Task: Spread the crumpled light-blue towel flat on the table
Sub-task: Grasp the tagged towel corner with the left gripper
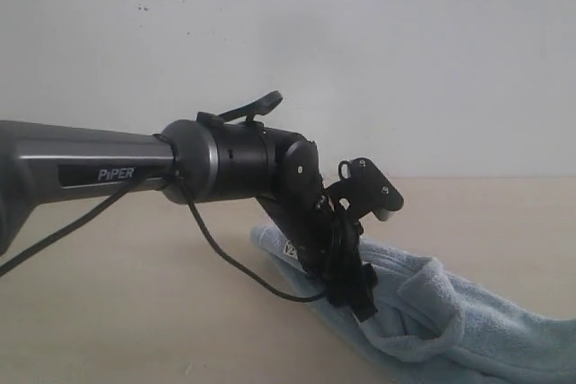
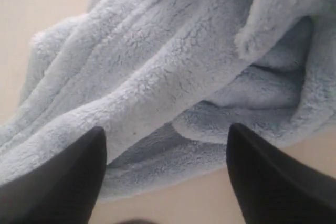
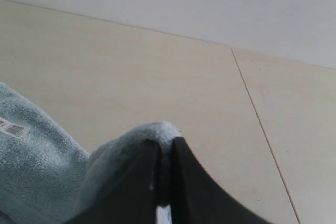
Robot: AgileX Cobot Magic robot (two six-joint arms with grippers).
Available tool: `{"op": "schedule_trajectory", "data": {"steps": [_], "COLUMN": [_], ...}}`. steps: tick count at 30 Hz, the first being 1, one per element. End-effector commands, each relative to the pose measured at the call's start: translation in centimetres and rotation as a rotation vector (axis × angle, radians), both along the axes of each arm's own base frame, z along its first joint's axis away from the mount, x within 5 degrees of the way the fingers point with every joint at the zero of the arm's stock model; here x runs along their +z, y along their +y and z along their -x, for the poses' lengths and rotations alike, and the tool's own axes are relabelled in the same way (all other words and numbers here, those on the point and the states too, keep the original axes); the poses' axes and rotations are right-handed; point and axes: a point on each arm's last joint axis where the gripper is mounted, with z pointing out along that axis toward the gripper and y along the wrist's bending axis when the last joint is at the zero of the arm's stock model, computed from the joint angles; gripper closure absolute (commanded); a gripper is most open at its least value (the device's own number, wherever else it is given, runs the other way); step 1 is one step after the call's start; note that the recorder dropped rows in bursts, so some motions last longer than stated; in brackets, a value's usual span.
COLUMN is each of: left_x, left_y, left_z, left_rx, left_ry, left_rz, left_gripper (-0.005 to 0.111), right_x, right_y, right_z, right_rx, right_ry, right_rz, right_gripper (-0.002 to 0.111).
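- The towel lies bunched on the counter, at the lower right of the exterior view, and runs out of that view at its right edge.
- The left claw stands wide open with nothing in it. It hangs just above the ridged folds, one finger to either side of a thick roll of pile.
- The right claw is shut tight on a raised fold or edge of the towel, which peeks out above its tips.
- The step in hand looks like a fresh grasp by the left claw. It should go for a hemmed edge or corner, not the fat middle roll, and bite one layer only.
- After that, the two holds should draw apart low over the counter, so the cloth slides open without lifting into new creases.
- In the exterior view the heap's long axis slants from the middle down to the right. The true length cannot be told, since the cloth is folded on itself.
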Motion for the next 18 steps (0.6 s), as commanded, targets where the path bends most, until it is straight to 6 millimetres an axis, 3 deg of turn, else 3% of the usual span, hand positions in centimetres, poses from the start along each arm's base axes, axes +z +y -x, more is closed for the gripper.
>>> {"op": "schedule_trajectory", "data": {"steps": [1,18], "left_x": [-0.9,0.4], "left_y": [-0.5,-1.8], "left_z": [-0.2,0.9], "left_rx": [0.033,0.011], "left_ry": [0.016,0.126], "left_rz": [0.045,0.226], "left_gripper": [0.045,0.045], "right_x": [0.2,0.2], "right_y": [0.1,0.3], "right_z": [-0.1,-0.1], "right_rx": [0.022,0.035], "right_ry": [-0.018,-0.025], "right_rz": [0.0,-0.017], "right_gripper": [0.106,0.106]}}
